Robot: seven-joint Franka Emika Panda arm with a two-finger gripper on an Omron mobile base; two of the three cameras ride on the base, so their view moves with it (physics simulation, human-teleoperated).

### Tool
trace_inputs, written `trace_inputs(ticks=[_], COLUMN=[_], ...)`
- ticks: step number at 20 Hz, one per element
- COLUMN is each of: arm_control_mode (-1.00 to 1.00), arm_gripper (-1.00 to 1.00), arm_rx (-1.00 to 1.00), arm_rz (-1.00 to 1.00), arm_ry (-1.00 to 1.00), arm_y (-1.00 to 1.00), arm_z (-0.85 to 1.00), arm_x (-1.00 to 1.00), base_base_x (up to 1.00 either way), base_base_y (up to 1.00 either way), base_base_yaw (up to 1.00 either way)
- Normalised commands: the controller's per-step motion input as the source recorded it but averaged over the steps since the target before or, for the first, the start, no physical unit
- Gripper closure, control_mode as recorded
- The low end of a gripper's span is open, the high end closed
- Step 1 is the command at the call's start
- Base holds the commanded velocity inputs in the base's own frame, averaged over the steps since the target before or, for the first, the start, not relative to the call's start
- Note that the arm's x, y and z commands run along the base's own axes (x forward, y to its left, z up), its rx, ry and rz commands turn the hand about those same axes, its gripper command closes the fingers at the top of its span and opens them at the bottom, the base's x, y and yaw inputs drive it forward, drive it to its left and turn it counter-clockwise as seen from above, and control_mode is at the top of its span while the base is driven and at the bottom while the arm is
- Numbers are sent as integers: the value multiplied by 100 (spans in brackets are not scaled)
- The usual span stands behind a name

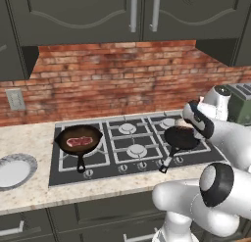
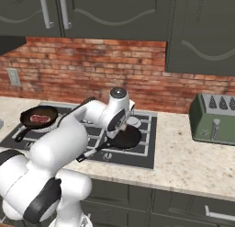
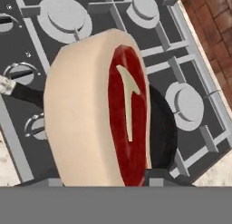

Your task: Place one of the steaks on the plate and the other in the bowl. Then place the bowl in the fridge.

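One steak (image 3: 99,114) stands on edge right in front of the hand camera, its red face and thick whitish fat rim showing; my gripper (image 3: 104,180) is shut on it. It hangs just above a black frying pan (image 1: 181,137) on the right side of the stove, where my gripper (image 1: 188,122) sits. The other steak (image 1: 78,140) lies flat in the left frying pan (image 1: 78,138), also seen as a steak (image 2: 39,116) from the right. The plate (image 1: 14,170) rests on the counter left of the stove. The bowl and fridge are out of view.
The gas stove (image 1: 132,148) has raised grates and front knobs. A green toaster (image 2: 215,118) stands on the counter to the right. Dark cabinets hang above a brick backsplash. The pan handles point toward the counter's front edge.
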Motion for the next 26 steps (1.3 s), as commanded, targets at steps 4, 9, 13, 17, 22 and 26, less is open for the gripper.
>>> trace_inputs(ticks=[4,9,13,17,22,26], arm_control_mode=[-100,-100,-100,-100,-100,-100], arm_gripper=[100,100,100,100,100,100], arm_rx=[0,1,0,3,4,1], arm_rz=[10,9,8,5,2,1], arm_ry=[0,0,0,0,0,0], arm_y=[65,85,92,86,82,77], arm_z=[84,43,11,16,5,0], arm_x=[-40,-56,-61,-53,-44,-36], base_base_x=[0,0,0,0,0,0], base_base_y=[0,0,0,0,0,0], base_base_yaw=[0,0,0,0,0,0])
